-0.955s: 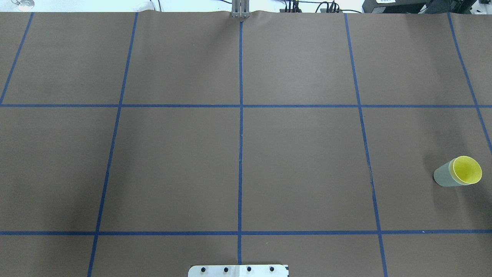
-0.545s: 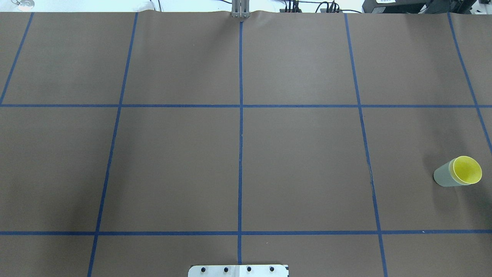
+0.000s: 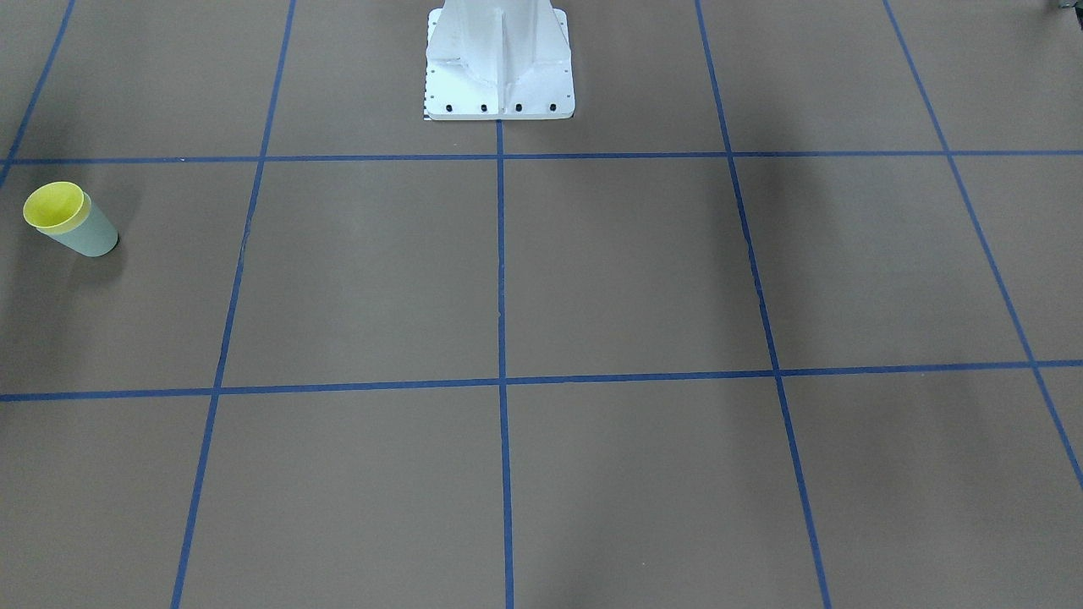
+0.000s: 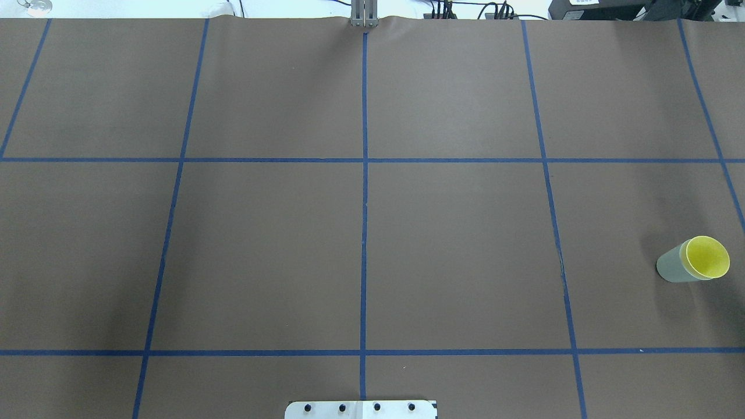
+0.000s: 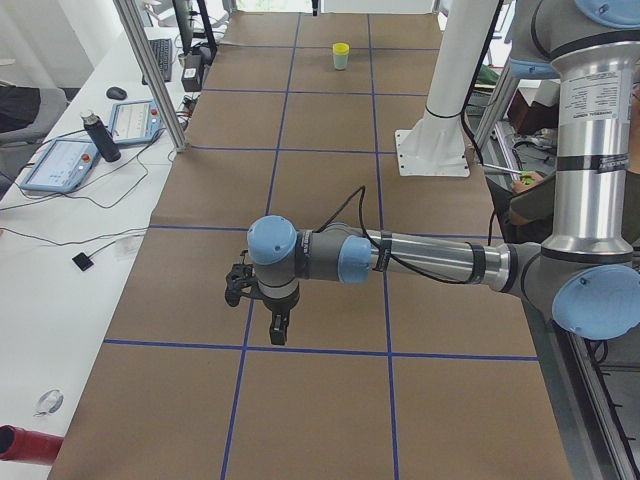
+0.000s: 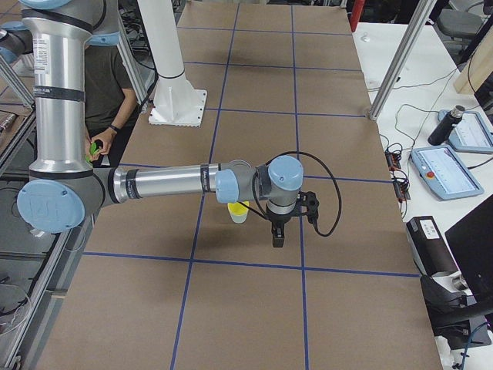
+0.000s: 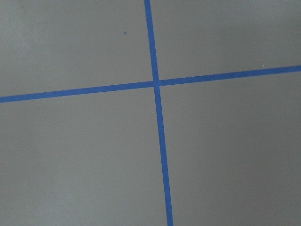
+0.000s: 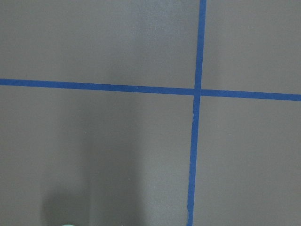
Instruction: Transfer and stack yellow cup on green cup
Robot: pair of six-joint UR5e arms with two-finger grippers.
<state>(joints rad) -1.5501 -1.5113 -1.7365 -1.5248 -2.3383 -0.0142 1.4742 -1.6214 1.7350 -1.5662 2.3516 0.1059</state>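
Nothing has shifted since a second ago: yellow cup [image 4: 709, 259] nested upright in green cup [image 4: 669, 269], at the table's [image 4: 454, 244] right end.
Blue tape lines [image 4: 364, 233] cross the brown cover. Both arms reach out low. The left gripper [image 5: 279, 335] and right gripper [image 6: 277, 240] point down, the right just beside the cups; their opening cannot be told.

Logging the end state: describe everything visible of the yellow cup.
The yellow cup is a small, plain, bright lemon-yellow tumbler, seemingly plastic, with its wider rim up. It stands upright, nested inside the green cup, so only its rim band and hollow inside show. The pair sits on the brown table, far to the robot's right. Only the green cup touches it.
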